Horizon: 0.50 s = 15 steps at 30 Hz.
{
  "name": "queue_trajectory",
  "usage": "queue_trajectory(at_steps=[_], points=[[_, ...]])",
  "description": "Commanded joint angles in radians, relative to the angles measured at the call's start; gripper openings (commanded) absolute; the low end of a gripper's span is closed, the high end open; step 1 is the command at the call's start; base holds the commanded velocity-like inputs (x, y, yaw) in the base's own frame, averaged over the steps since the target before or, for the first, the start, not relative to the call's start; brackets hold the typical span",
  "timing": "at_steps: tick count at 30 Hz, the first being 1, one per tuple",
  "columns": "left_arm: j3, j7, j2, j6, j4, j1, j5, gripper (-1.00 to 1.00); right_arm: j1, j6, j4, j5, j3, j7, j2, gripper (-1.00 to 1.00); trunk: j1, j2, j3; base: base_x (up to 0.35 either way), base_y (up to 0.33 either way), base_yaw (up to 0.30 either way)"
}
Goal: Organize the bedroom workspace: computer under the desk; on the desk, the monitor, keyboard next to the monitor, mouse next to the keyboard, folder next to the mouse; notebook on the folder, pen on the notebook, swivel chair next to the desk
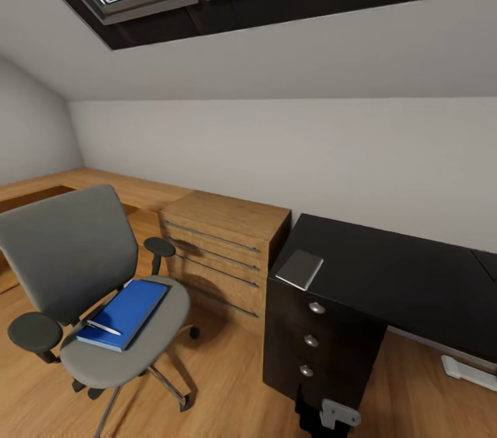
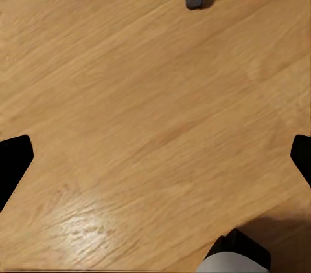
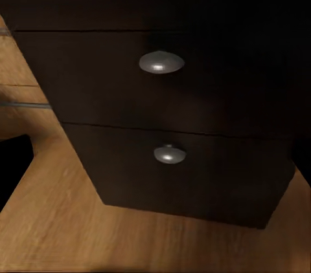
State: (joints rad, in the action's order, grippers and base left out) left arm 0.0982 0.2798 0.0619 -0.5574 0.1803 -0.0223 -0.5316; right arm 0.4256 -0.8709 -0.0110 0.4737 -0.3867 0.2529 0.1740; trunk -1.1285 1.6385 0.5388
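**Folder on chair seat, notebook at desk corner**

Folder (image 1: 124, 313), at your 10 o'clock, lies flat on the swivel chair (image 1: 83, 286) seat with a thin white pen (image 1: 103, 328) across its near end. It looks thin, light and slick: take an overhanging edge, and lift the pen first or it may roll. Notebook (image 1: 299, 269) sits at 12 o'clock on the desk (image 1: 386, 279) corner above the drawers. Whether your grippers' jaws are wide or narrow, I cannot tell.
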Motion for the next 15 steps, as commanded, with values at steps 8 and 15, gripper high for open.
queue_trajectory(at_steps=[8, 15], points=[[0.006, 0.009, -0.003, 0.002, -0.001, -0.001, -0.005, 1.0, 0.001, 0.002, -0.001, -0.031, -0.007, 0.008, 0.0, 1.0, 0.0, 0.0, 0.011, 0.0, 0.0, 0.16], [0.008, 0.009, -0.004, 0.004, -0.001, -0.001, -0.005, 1.0, 0.001, 0.007, 0.007, -0.028, -0.004, 0.006, -0.027, 1.0, 0.0, 0.0, 0.013, 0.0, 0.0, 0.035]])
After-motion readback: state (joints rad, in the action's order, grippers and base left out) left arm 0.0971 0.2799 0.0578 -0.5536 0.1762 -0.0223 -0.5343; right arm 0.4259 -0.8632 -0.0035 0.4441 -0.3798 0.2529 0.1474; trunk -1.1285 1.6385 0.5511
